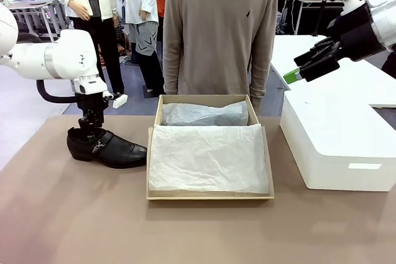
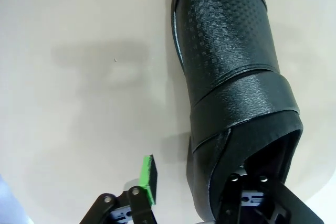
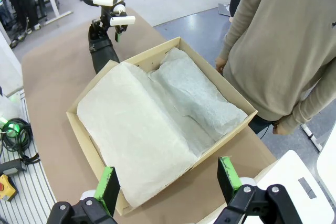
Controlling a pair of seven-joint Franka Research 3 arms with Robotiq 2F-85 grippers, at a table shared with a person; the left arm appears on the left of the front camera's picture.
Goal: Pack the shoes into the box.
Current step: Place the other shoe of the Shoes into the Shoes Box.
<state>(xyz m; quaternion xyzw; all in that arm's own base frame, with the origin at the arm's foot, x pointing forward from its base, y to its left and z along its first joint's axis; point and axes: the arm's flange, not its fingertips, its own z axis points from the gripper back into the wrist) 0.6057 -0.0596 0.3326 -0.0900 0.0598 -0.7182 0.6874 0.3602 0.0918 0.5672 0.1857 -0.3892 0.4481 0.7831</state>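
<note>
While my left claw straddles the collar of the shoe at frame left, half-open, pad off the leather, my right claw hangs wide, empty, upper right.

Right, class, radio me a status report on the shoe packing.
Left gripper astride heel rim of shoe, not clamped. Right gripper open, raised. Box open; nothing between it and shoe.

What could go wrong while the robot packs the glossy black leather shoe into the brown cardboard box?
1. The left gripper straddles only the heel rim of the glossy black leather shoe; its long toe may droop when lifted.
2. The toe lies close to the wall of the brown cardboard box and could catch it.
3. The white tissue paper covers the box's inside; the shoe may crumple it.
</note>
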